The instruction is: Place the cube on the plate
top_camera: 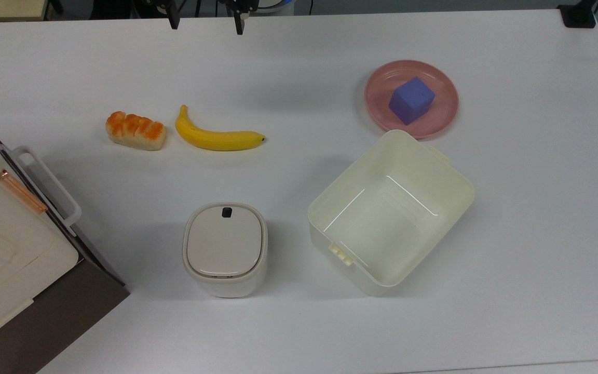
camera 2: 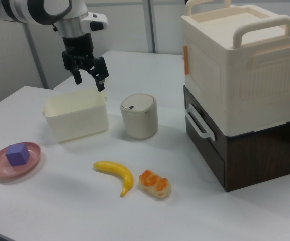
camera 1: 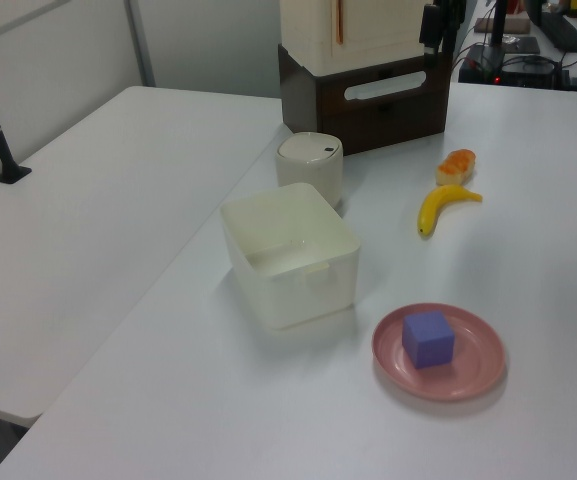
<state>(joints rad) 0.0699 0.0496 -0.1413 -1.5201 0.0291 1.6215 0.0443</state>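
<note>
Cube [top_camera: 411, 101] sits on pink plate [top_camera: 447, 111], job looks done. Jaws [camera 2: 89, 78] open, holding nothing, high up, well apart from cube, out of way.

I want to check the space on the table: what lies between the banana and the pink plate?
Nothing. In the top view, bare table separates the banana from the plate.

The top view looks almost straight down on the white table [top_camera: 299, 322]. The left view looks along it from the end with the round glossy pink plate [camera 1: 439, 351], angled down. The right view sits lower and nearer, on the opposite side (beside the cream stacked storage boxes [camera 2: 243, 70]). All three share the plate.
</note>
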